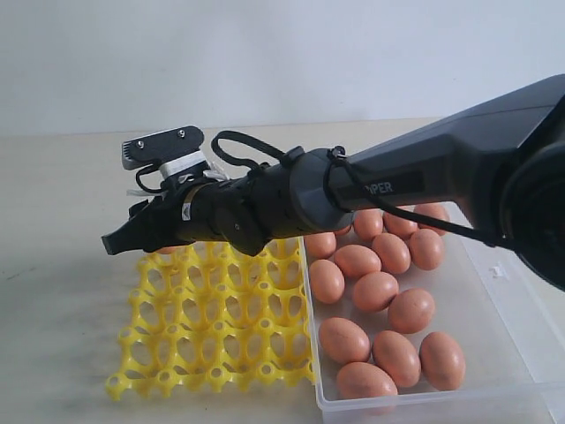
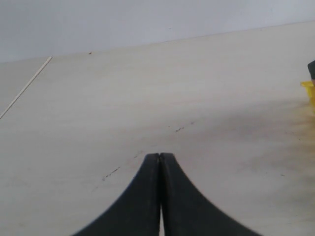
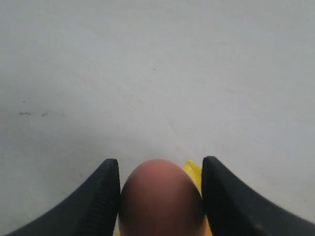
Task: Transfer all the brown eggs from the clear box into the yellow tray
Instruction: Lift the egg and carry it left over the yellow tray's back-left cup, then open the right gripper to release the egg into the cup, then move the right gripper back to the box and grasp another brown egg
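1 egg (image 3: 160,204) clamped in right hand (image 3: 161,166), over the tray (image 1: 212,329) at its far-left corner, with open table (image 2: 147,98) past that edge. The other eggs (image 1: 375,291) sit in the box (image 1: 499,349), just beside the tray's right edge. The left hand (image 2: 160,158) is closed, over bare table.

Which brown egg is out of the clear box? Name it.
The egg clamped in the right gripper, above the yellow tray; the other eggs all lie in the clear box.
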### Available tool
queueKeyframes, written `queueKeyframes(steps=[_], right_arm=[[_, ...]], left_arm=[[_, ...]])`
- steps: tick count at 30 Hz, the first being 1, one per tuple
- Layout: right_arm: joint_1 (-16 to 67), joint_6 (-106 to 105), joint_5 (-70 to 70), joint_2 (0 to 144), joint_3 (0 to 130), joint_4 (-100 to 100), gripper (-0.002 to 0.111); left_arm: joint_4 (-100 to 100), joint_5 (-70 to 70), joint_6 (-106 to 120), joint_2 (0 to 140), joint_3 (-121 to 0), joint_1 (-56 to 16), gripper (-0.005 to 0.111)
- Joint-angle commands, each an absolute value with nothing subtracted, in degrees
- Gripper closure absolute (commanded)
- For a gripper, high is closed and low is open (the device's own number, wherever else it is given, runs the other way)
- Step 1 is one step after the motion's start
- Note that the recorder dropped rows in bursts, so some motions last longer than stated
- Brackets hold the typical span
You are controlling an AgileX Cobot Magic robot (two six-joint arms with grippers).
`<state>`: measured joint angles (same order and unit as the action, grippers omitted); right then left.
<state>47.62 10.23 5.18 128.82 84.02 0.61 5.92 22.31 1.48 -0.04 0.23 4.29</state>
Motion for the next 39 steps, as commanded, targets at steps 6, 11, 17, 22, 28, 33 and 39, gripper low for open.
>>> queueKeyframes(steps=[6, 11, 17, 22, 28, 33, 39], right_arm=[[48.0, 10.55, 5.7, 127.63, 84.4, 0.67, 0.063], [48.0, 10.55, 5.2, 126.78, 84.4, 0.67, 0.05], [48.0, 10.55, 2.29, 125.69, 84.4, 0.67, 0.05], [48.0, 9.99, -4.0, 121.36, 84.4, 0.0, 0.053], [48.49, 4.51, -19.57, 110.79, 84.4, -4.52, 0.089], [48.96, 4.51, -33.98, 100.12, 84.4, -4.39, 0.108], [47.54, 4.1, -52.99, 91.47, 84.29, -5.37, 0.1]], left_arm=[[5.9, 21.79, 1.24, 0.0, 0.0, 4.0, 0.107], [5.9, 21.79, 1.24, 0.0, 0.0, 4.0, 0.107], [5.9, 21.79, 1.24, 0.0, 0.0, 4.0, 0.107], [5.9, 21.79, 1.24, 0.0, 0.0, 4.0, 0.107], [5.9, 21.79, 1.24, 0.0, 0.0, 4.0, 0.107], [5.9, 21.79, 1.24, 0.0, 0.0, 4.0, 0.107], [5.9, 21.79, 1.24, 0.0, 0.0, 4.0, 0.107]])
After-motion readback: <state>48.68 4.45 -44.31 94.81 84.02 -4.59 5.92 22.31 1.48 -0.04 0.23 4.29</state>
